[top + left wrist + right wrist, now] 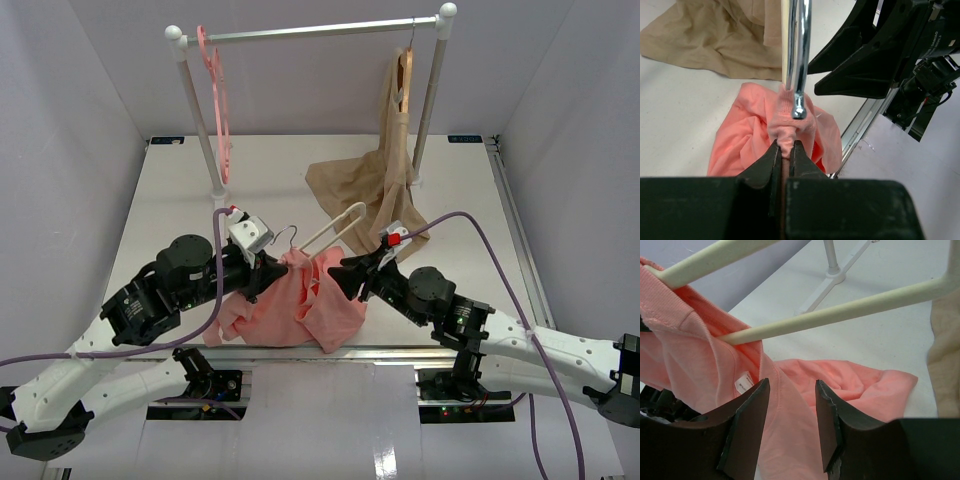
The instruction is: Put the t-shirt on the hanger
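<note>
The salmon-pink t-shirt (pixel 300 305) lies bunched on the table near the front edge, its collar lifted onto the cream-white hanger (pixel 335 228). My left gripper (pixel 785 145) is shut on the ribbed collar, just below the tip of the hanger's silver hook (pixel 800 60). In the right wrist view one hanger arm (pixel 840 315) runs into the neck opening, with the t-shirt (pixel 695 355) draped over it. My right gripper (pixel 792 385) is open, and a fold of the t-shirt hangs beyond its parted fingers. From above, only the left gripper is at the collar, the right gripper (pixel 350 274) a gap away to the right.
A clothes rack (pixel 310 32) stands at the back, with a pink hanger (pixel 215 95) on its left. A beige garment (pixel 385 175) hangs from a wooden hanger on the right and spills onto the table. The rack foot (pixel 832 274) lies beyond the hanger. The table's metal front edge (pixel 400 352) is close.
</note>
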You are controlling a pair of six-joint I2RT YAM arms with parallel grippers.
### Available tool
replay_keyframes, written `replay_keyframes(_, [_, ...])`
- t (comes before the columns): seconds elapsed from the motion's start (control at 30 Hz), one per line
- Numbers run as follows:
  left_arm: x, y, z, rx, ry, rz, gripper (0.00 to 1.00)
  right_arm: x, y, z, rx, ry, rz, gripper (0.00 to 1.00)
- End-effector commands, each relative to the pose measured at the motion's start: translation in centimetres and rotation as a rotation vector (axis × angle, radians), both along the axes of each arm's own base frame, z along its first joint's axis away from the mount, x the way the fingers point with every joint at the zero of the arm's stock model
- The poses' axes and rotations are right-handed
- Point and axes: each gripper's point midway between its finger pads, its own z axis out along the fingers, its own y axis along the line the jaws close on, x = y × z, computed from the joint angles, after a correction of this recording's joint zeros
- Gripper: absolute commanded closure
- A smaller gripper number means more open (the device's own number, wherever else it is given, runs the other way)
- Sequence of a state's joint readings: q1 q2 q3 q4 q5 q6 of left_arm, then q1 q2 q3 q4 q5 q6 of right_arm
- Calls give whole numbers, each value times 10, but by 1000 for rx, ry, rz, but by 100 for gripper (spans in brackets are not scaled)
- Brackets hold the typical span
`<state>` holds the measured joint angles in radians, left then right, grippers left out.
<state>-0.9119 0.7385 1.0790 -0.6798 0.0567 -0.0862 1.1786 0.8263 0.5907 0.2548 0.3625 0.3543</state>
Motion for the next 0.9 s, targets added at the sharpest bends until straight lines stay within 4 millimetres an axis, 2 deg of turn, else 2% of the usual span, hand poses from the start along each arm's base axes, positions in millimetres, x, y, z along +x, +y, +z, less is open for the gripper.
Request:
replay_keyframes(0.0, [10,-2,13,-61,-22,52,100,2,11,19,102,-2,-11,52])
replay_keyframes(0.3, [11,-3,9,-61,-15,53,100,-9,24,7,94,26,-7,49])
replay_keyframes(0.5, [12,-4,8,-67,-20,53,100,-12,32,-6,35,53,-61,54])
replay_keyframes(0.7, [13,-6,12,-74,-24,53,100,-9,39,-31,-29,110,-116,60])
replay_keyframes(0.87, [10,-3,18,-89,-37,52,100,-5,38,-48,-75,135,-175,65])
